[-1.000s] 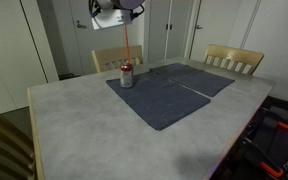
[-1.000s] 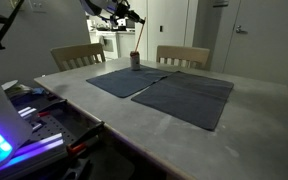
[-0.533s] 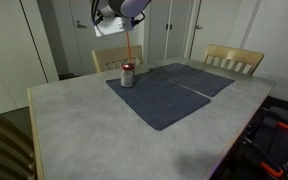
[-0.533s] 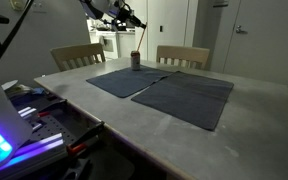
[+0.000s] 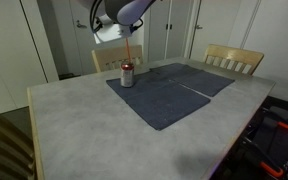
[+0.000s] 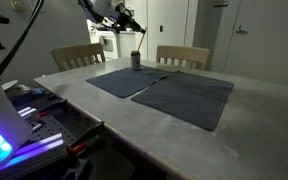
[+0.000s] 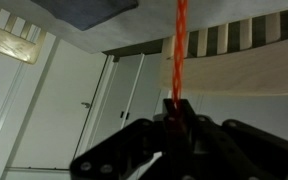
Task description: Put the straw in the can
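Straw [image 5: 131,53] first: in an exterior view I see a thin red-orange line hanging nearly upright from the gripper [image 5: 129,35] down to the red top of the silver can [image 5: 127,75]. At this size I cannot tell whether its lower tip sits inside the opening. The can stands upright on the far corner of a dark grey placemat [image 5: 154,100], which lies on the pale table [image 5: 79,130], with a wooden chair [image 5: 234,60] at the far edge. In an exterior view from another side, the gripper [image 6: 132,24] hangs above the can [image 6: 136,61], and the straw [image 6: 138,42] runs between them as a faint, slightly tilted streak. Two placemats [image 6: 189,95] lie side by side here. In the wrist view the straw [image 7: 179,45] comes out from between the dark fingers [image 7: 199,135] of the gripper [image 7: 173,112] and leaves the frame at the top. The jaws are clenched on it. The can is out of this picture, and white doors [image 7: 114,110] fill the background.
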